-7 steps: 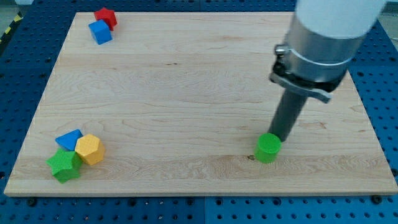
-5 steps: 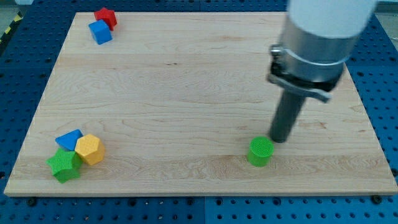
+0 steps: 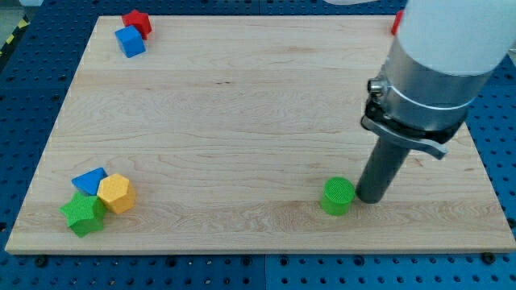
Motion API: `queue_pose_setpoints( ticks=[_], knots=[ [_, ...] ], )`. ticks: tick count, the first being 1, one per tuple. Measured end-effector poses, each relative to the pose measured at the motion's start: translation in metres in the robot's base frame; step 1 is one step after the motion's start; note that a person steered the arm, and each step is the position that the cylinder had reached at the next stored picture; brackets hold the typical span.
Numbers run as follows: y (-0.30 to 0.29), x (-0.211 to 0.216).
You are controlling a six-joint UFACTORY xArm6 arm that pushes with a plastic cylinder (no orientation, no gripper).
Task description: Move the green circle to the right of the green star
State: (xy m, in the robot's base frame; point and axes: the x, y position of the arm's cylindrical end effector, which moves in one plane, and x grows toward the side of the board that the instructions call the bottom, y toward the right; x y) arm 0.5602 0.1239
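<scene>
The green circle (image 3: pixel 337 196) is a short cylinder on the wooden board (image 3: pixel 242 105), at the lower right of centre. My tip (image 3: pixel 371 196) rests just to the circle's right, close against its side. The green star (image 3: pixel 83 214) sits far off at the board's lower left corner, touching a yellow hexagon (image 3: pixel 117 193) and a blue triangle (image 3: pixel 89 180).
A red star (image 3: pixel 138 21) and a blue cube (image 3: pixel 129 40) sit together at the board's upper left. A bit of a red block (image 3: pixel 397 22) shows behind the arm at the upper right. The board's bottom edge runs just below the green circle.
The green circle slid a little left and down, then stopped. My tip moved from behind the circle to its right side.
</scene>
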Motion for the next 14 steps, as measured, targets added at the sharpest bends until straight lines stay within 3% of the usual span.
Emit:
queue_pose_setpoints(
  ticks=[1, 2, 3, 6, 9, 11, 14],
  knots=[
    [-0.038, -0.005],
    [-0.039, -0.004],
    [-0.001, 0.003],
    [-0.143, 0.011],
    [-0.215, 0.009],
    [-0.205, 0.002],
    [-0.228, 0.037]
  ],
)
